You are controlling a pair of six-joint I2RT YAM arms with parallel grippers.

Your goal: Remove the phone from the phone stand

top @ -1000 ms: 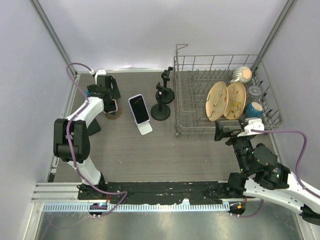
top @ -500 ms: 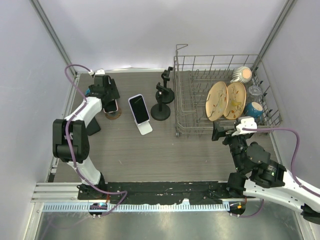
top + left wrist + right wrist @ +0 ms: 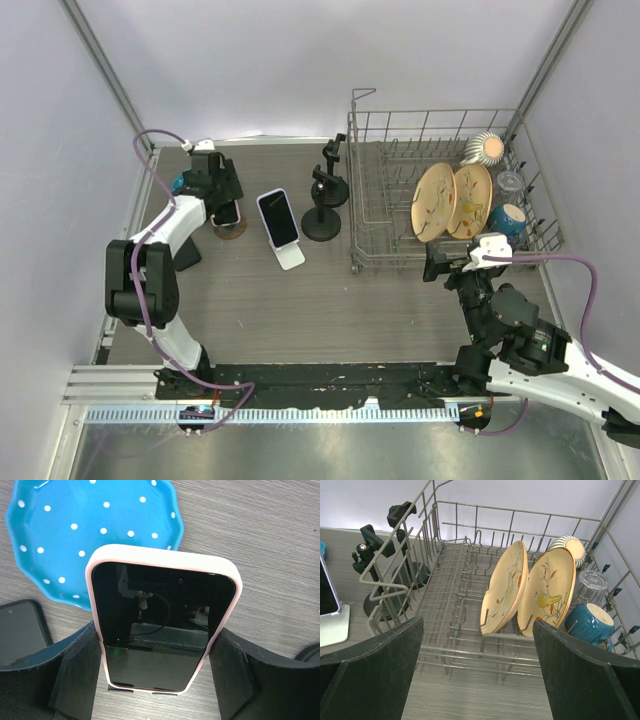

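Note:
A phone [image 3: 160, 605] in a pink case stands upright on a low stand [image 3: 229, 231] at the table's far left. My left gripper [image 3: 157, 630] straddles its lower half. Both black fingers [image 3: 80, 670] press against the case's side edges, so it is shut on the phone [image 3: 224, 211]. Only a dark lip of the stand [image 3: 120, 688] shows under the phone's bottom edge. My right gripper [image 3: 476, 625] hangs open and holds nothing in front of the dish rack, far from the phone [image 3: 440, 265].
A blue polka-dot dish [image 3: 90, 530] lies just behind the phone, and a dark phone [image 3: 20, 630] lies flat to its left. A second phone leans on a white stand [image 3: 280, 222] mid-table, beside black clamp stands [image 3: 322, 205]. The wire dish rack [image 3: 470, 645] holds plates [image 3: 547, 597] and cups.
The left jaws have narrowed from wide open onto the sides of the pink-cased phone. The right gripper shifted slightly left, then held still.

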